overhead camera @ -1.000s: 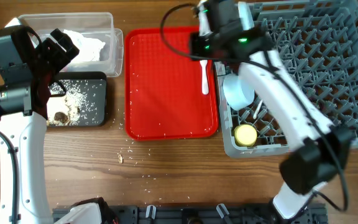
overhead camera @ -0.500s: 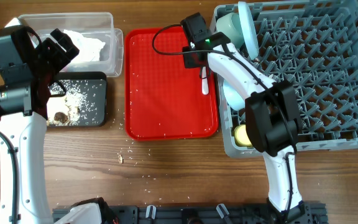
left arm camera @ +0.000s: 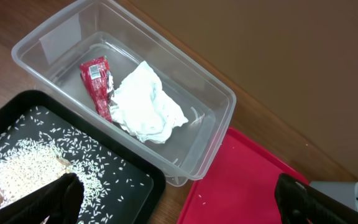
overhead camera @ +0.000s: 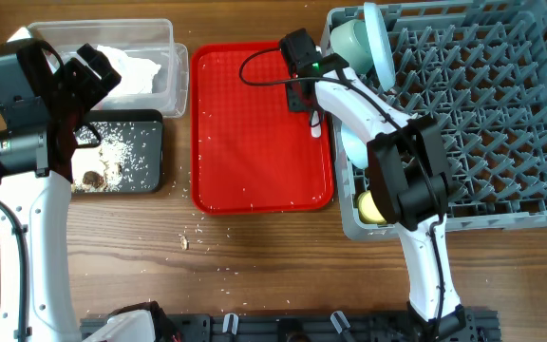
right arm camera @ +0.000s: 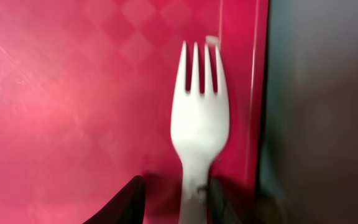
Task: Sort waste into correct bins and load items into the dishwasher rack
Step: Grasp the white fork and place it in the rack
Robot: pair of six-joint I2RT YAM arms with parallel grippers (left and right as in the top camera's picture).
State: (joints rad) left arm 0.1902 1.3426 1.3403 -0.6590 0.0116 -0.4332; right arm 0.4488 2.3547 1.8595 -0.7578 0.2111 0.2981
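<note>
Your right claw point(right arm camera: 176, 198) has come down over the glossy, checkered red tray point(right arm camera: 73, 93), fingers point(right arm camera: 134, 200) apart astride the slim handle of the smooth white plastic fork point(right arm camera: 197, 124).

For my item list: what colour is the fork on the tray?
White; the fork lies on the red tray, clearest in the right wrist view.

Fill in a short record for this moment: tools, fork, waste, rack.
left tool: open, empty, above the black tray and clear tub
right tool: open, fingers straddling the fork handle
fork: flat on the red tray, at its rack-side edge
clear tub: red wrapper and white napkin
black tray: rice crumbs
rack: plate, mint bowl, yellow cup
</note>
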